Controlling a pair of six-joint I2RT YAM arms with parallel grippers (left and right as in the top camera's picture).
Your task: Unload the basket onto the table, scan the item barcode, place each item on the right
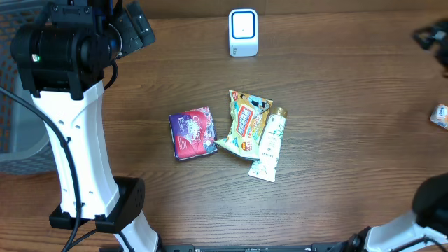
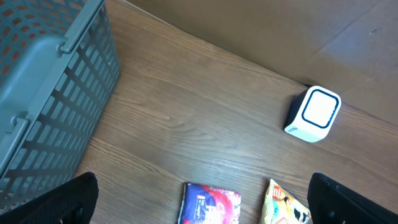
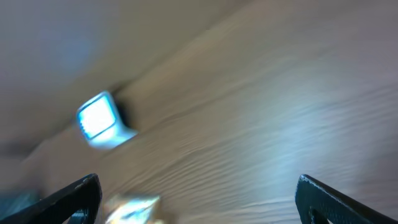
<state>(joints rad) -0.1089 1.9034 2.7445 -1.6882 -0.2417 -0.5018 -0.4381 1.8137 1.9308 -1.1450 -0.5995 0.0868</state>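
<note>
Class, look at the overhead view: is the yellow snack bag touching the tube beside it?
Touching. The overhead view shows the tube lying against the right edge of the bag, with no gap between them.

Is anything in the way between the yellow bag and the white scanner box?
No, nothing visible. Only table lies between the yellow bag and the scanner. The tube lies against the bag's right side, and the purple packet sits off to its left.

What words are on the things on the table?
No words can be read here.
Purple packet: print too small to read.
Yellow snack bag: print too small to read.
White tube: writing too small to read.
White scanner: no words show.
</note>
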